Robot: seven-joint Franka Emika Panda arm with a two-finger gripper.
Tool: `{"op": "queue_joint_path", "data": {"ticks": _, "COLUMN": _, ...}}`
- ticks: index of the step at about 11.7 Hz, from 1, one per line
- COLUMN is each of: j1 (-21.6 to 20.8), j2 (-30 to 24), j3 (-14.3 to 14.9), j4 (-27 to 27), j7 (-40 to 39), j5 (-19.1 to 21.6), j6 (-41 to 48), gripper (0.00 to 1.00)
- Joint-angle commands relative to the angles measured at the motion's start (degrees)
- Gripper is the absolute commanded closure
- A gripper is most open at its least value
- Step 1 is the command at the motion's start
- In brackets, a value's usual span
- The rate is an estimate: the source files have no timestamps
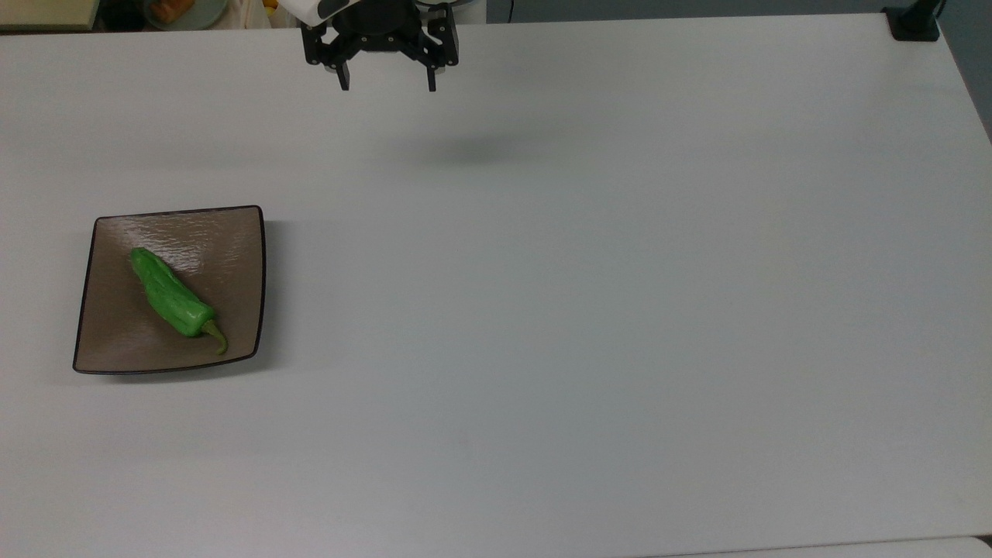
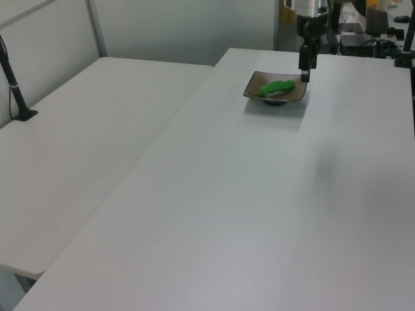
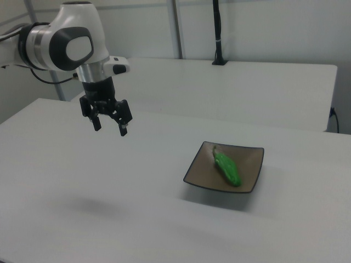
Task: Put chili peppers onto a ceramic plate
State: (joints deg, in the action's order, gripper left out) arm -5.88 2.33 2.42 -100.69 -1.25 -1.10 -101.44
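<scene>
We are looking at a wide, pale grey bench (image 1: 589, 310) that is carrying very little. In the top view, the ceramic plate (image 1: 225, 240) is sitting toward nine o'clock, flat on the bench, its dark rim framing a glossy tan surface. The chili pepper (image 1: 169, 294) is lying inside the plate, running diagonally, its tip pointing to about eleven o'clock and its stem (image 1: 217, 339) curling toward five o'clock near the plate's corner.

The claw (image 1: 385, 81) is hanging at roughly twelve o'clock in the top view, well apart from the plate, its two fingers spread wide with nothing between them. We are seeing a soft shadow (image 1: 473, 151) falling on the bench just below it. In the right view the claw (image 3: 109, 127) is hovering above the bench at about ten o'clock, with the white arm (image 3: 68, 41) rising behind it.

Around the bench, a second pale bench (image 2: 78, 149) is standing alongside at nine o'clock in the left view, with a black post (image 2: 13, 84) clamped to it. Plain light walls (image 3: 263, 27) are closing the room behind, and cluttered equipment (image 2: 363, 32) is crowding the left view's one o'clock corner.
</scene>
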Motion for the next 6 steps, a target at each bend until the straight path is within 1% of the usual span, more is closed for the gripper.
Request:
{"op": "queue_joint_path", "data": {"ticks": 1, "j1": -0.89, "j2": -2.15, "j3": 0.57, "j4": -2.67, "j7": 1.95, "j5": -1.45, "j6": -3.85, "gripper": 0.00}}
{"op": "queue_joint_path", "data": {"ticks": 6, "j1": -0.80, "j2": -1.97, "j3": 0.31, "j4": -2.49, "j7": 2.56, "j5": -1.62, "j6": -3.94, "gripper": 0.00}}
